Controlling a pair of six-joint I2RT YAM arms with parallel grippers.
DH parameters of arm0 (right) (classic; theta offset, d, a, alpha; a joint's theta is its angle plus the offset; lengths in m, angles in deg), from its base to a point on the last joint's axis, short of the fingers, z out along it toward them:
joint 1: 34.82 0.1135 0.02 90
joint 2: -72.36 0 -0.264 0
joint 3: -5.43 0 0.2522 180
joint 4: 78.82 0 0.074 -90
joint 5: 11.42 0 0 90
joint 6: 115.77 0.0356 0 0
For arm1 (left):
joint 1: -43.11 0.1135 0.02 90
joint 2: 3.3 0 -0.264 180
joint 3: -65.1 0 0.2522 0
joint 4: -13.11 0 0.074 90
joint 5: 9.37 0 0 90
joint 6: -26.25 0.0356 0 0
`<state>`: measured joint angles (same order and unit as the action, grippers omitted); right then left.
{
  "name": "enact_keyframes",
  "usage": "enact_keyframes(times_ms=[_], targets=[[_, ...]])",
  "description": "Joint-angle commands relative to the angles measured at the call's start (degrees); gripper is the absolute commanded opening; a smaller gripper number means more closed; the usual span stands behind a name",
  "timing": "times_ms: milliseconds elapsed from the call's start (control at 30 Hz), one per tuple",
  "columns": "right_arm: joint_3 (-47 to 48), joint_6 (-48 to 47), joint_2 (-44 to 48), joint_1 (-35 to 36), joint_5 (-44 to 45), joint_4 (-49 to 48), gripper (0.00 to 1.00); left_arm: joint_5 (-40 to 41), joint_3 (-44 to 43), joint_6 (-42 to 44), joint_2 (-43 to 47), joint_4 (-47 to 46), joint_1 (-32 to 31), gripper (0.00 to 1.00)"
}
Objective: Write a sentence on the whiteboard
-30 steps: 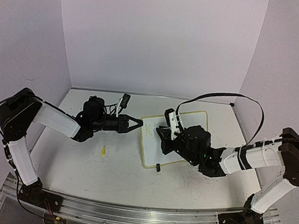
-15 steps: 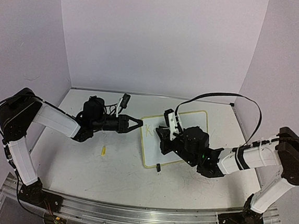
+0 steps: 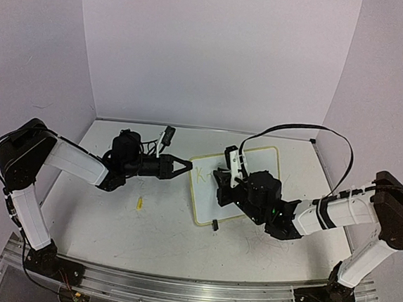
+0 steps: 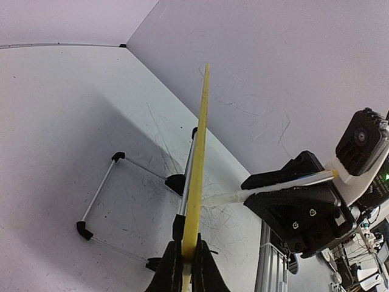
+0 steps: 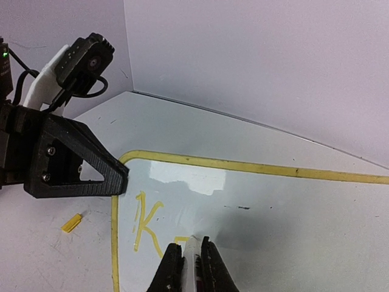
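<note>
The whiteboard (image 3: 244, 190) lies right of centre, its yellow-green rim (image 5: 243, 165) showing in the right wrist view. My left gripper (image 3: 189, 165) is shut on the board's left edge. In the left wrist view that edge (image 4: 200, 140) appears as a thin yellow strip clamped between my left gripper's (image 4: 187, 254) jaws. My right gripper (image 3: 220, 183) hovers over the board's left part, shut on a white marker (image 5: 192, 258) whose tip touches the surface. Of the sentence (image 5: 144, 222), only a yellow "K" and the first stroke of a second letter show.
A small yellow marker cap (image 3: 140, 203) lies on the scuffed tabletop left of the board, also seen as the cap (image 5: 72, 222). A black clip foot (image 3: 214, 225) sits at the board's near edge. Lilac walls enclose the table at the back and sides; a metal rail (image 3: 175, 290) runs along the front.
The right gripper with the marker has shifted slightly over the board's left part. The left arm has not moved.
</note>
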<state>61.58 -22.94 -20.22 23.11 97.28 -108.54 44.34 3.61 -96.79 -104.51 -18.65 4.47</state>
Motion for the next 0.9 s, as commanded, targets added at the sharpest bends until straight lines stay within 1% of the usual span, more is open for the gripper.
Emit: enact_keyframes(times_ms=[0,333,633,867], targets=[[1.06,-0.50,0.57,-0.67,1.92,-1.70,0.00,-2.04,-0.89,-1.63,1.81,-1.06,-0.45,0.00],[1.76,-1.88,0.41,-0.67,-0.37,-3.40,0.00,-2.06,-1.67,-1.65,0.84,-1.06,-1.00,0.00],[1.03,-0.20,-0.58,-0.62,-2.46,-2.19,0.00,-1.95,-1.64,-1.51,1.10,-0.84,-1.00,0.00],[-0.13,1.25,-0.52,-0.36,-2.09,-1.09,0.00,-1.94,-1.64,-1.45,1.19,-0.72,-1.02,0.00]])
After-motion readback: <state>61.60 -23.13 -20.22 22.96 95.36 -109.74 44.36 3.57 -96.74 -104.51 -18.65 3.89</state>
